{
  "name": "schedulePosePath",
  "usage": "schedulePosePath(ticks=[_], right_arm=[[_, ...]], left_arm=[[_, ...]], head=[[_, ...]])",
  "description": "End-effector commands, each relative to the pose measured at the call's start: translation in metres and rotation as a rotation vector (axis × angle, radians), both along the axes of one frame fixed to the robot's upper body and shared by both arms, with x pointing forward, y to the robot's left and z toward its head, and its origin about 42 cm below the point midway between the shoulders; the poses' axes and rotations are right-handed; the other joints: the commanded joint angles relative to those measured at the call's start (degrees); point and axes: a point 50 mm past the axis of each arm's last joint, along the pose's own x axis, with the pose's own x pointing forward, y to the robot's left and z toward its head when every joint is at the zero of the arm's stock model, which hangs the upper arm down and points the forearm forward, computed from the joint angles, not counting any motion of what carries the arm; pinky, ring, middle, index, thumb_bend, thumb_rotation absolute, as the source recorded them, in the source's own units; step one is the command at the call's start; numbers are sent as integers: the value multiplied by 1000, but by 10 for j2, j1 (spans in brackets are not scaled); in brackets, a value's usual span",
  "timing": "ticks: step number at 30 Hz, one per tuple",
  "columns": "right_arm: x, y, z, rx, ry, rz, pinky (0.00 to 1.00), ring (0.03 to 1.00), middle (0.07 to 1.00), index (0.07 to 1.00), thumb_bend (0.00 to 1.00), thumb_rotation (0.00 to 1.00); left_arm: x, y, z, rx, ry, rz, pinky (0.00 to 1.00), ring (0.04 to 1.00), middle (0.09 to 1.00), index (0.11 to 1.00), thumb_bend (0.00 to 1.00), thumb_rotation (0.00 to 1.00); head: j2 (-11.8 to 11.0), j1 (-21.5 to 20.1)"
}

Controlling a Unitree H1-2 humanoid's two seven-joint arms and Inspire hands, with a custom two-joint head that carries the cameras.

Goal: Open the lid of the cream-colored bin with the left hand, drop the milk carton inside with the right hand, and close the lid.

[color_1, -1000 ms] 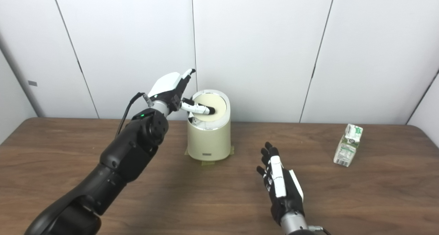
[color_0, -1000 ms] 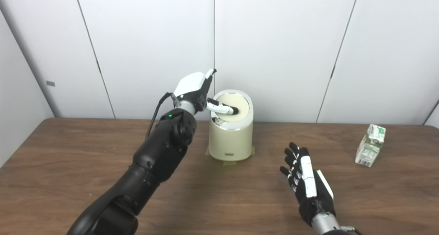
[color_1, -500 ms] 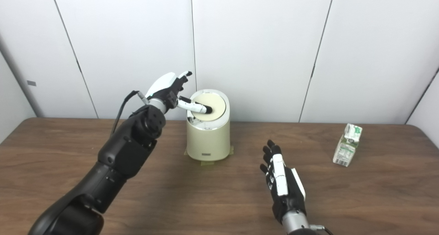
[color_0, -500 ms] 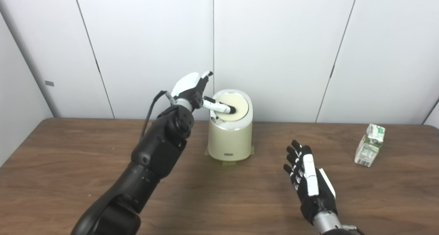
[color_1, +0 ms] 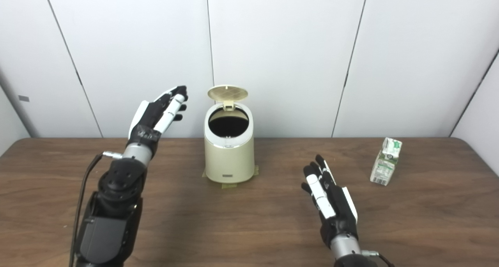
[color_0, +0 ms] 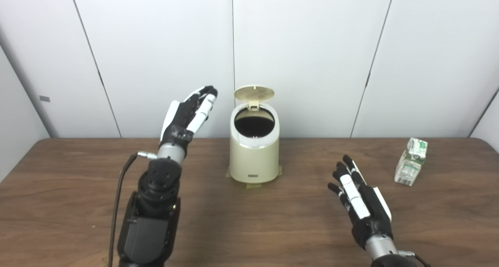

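While our left hand [color_0: 187, 115] stands raised at centre left of the frame, fingers straight and close together, grasping nothing, it hangs clear of the cream-colored bin [color_0: 253, 154] just to its right. Its forearm rises nearly upright from the bottom edge, a black cable [color_0: 117, 204] trailing down beside it. At centre, the bin sits on the wooden table [color_0: 78, 204] with its lid [color_0: 254, 92] tipped up at the back, the dark inside showing. At lower right our right hand [color_0: 360, 198] hovers low over the table, palm side turned leftward, fingers extended and apart, empty. At far right the milk carton [color_0: 411, 162] stands on the table, well apart from that hand and the bin.

Half a second ago our left hand reached over the bin with a finger pressed on the closed lid; now the lid is up and the hand has drawn back leftward. Our right hand has barely shifted, and the carton lies untouched. Our view has also shifted slightly.
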Motion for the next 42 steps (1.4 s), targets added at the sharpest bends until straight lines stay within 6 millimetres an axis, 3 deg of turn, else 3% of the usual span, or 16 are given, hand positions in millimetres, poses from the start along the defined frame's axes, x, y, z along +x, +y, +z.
schedulePosePath(ticks=[1, 5, 7, 11, 14, 19, 22, 27, 31, 35, 42], right_arm=[[-1, -10, 20, -22, -103, -23, 800, 885, 933, 930, 587, 374], [-10, -31, 20, -64, -96, -107, 748, 840, 887, 887, 674, 244], [-18, -36, 26, -66, -105, -116, 730, 827, 876, 870, 692, 201], [-38, -46, 32, -117, -92, -155, 707, 817, 861, 867, 724, 212], [-49, -51, 33, -172, -82, -211, 682, 798, 850, 850, 770, 239], [-62, -65, 34, -282, -62, -337, 704, 779, 819, 842, 841, 254], [-68, -71, 35, -332, -53, -394, 712, 793, 830, 845, 842, 230], [-74, -89, 36, -513, -56, -462, 729, 777, 829, 862, 825, 190], [-69, -109, 41, -594, -60, -493, 763, 779, 835, 869, 848, 193], [-56, -126, 50, -673, -35, -499, 666, 794, 843, 869, 862, 224], [-18, -149, 63, -737, -20, -490, 685, 818, 862, 877, 904, 268]], left_arm=[[-7, 2, 21, -25, -93, -6, 849, 862, 880, 906, 407, 915], [-31, 15, 6, -41, -79, 3, 828, 865, 878, 912, 440, 946], [-40, 22, -1, -38, -69, 3, 820, 863, 873, 912, 405, 939], [-54, 36, -20, -18, -19, -3, 840, 863, 879, 920, 353, 922], [-59, 44, -29, -34, 10, -2, 837, 871, 887, 923, 335, 936], [-63, 58, -35, -30, 42, -8, 863, 896, 912, 937, 438, 967], [-65, 63, -35, -26, 52, -28, 865, 894, 909, 937, 402, 992], [-64, 65, -38, -20, 63, -46, 885, 910, 923, 948, 359, 1000], [-65, 62, -38, -17, 69, -62, 891, 915, 926, 952, 346, 993], [-66, 61, -37, 13, 66, -78, 893, 924, 933, 959, 321, 991], [-71, 63, -33, 36, 69, -99, 908, 941, 933, 966, 308, 933]], head=[[2, -7], [6, -21], [9, -42], [14, -70], [23, -115], [37, -174], [39, -195], [35, -192], [33, -191], [31, -189], [26, -191]])
